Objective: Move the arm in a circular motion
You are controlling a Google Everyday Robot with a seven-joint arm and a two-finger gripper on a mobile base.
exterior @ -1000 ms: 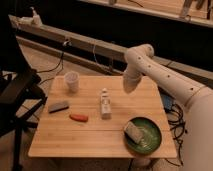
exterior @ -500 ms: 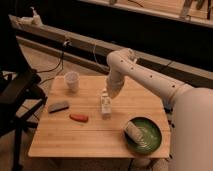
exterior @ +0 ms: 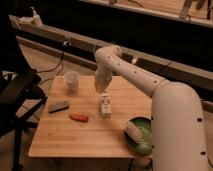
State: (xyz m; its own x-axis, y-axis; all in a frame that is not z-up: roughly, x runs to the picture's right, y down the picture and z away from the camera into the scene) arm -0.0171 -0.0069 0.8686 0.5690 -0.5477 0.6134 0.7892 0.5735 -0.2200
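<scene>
The arm point(exterior: 150, 82) enters from the lower right as a thick, smooth white tube with small dark dots along it; it rises to an elbow near the table's far edge, bends sharply and drops downward, tapering toward its tip; the gripper point(exterior: 103, 92) hangs at that tip over the middle of the table, just above a small pale upright bottle point(exterior: 105, 107); whether they touch cannot be determined.

The table point(exterior: 95, 137) is light wood with a visible plank grain, rectangular; on it: a white paper-like cup point(exterior: 72, 81), round and upright, near the far left corner; a flat grey oblong block point(exterior: 58, 106) at the left; a small orange-red carrot-shaped item point(exterior: 78, 118) just beside it toward the centre; a green round bowl point(exterior: 145, 142) at the right front corner, holding a pale crumpled object point(exterior: 133, 131).
</scene>
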